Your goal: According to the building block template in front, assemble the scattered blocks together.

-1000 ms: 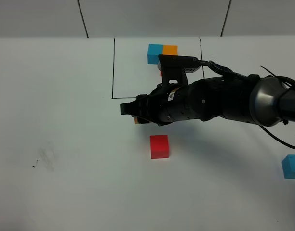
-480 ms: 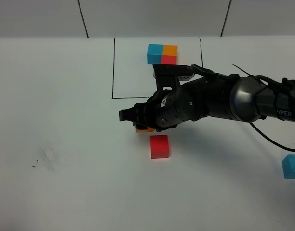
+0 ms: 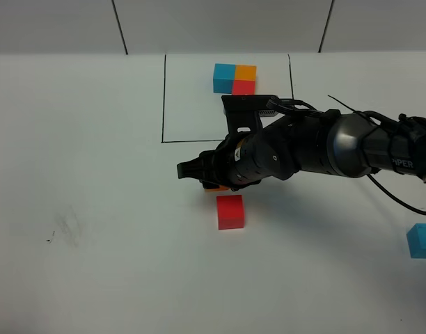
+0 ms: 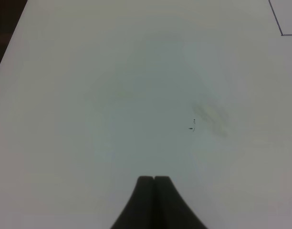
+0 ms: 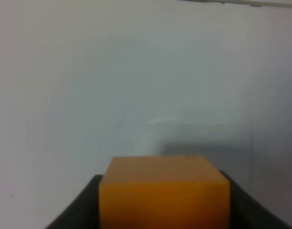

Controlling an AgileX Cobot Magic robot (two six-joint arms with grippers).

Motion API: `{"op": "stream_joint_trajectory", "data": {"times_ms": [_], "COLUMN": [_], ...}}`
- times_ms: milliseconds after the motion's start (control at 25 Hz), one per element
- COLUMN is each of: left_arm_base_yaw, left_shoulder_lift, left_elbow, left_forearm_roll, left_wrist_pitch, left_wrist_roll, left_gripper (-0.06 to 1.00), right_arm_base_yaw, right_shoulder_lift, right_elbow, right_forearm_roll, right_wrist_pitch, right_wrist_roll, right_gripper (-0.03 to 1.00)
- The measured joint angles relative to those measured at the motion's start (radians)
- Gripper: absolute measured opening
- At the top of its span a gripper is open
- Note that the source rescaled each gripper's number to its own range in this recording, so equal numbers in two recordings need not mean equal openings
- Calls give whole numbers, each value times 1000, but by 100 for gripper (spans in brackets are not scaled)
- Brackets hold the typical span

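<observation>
The right gripper (image 3: 201, 175) reaches across the white bench (image 3: 95, 174) and pinches the orange cube (image 5: 164, 193) between its two dark fingers, one on each side face. From above, only a sliver of orange shows under the arm, just beside the red cube (image 3: 230, 211) on the side facing the black frame (image 3: 163, 104). Whether the orange cube touches the bench cannot be told. The blue cube (image 3: 422, 241) sits well apart at the far right. The template (image 3: 234, 78) stands inside the frame. The left gripper (image 4: 154, 183) is pressed together over bare bench
</observation>
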Motion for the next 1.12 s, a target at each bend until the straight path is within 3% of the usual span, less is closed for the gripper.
{"op": "stream_joint_trajectory", "data": {"times_ms": [800, 1120], "left_arm_base_yaw": [0, 0], "left_shoulder_lift": [0, 0], "left_elbow": [0, 0], "left_forearm_roll": [0, 0], "left_wrist_pitch": [0, 0], "left_wrist_roll": [0, 0], "left_gripper": [0, 0], "right_arm_base_yaw": [-6, -8], "right_shoulder_lift": [0, 0], "right_elbow": [0, 0], "right_forearm_roll": [-335, -394], "right_wrist_pitch": [96, 117], "right_wrist_roll": [340, 404], "right_gripper": [45, 45]}}
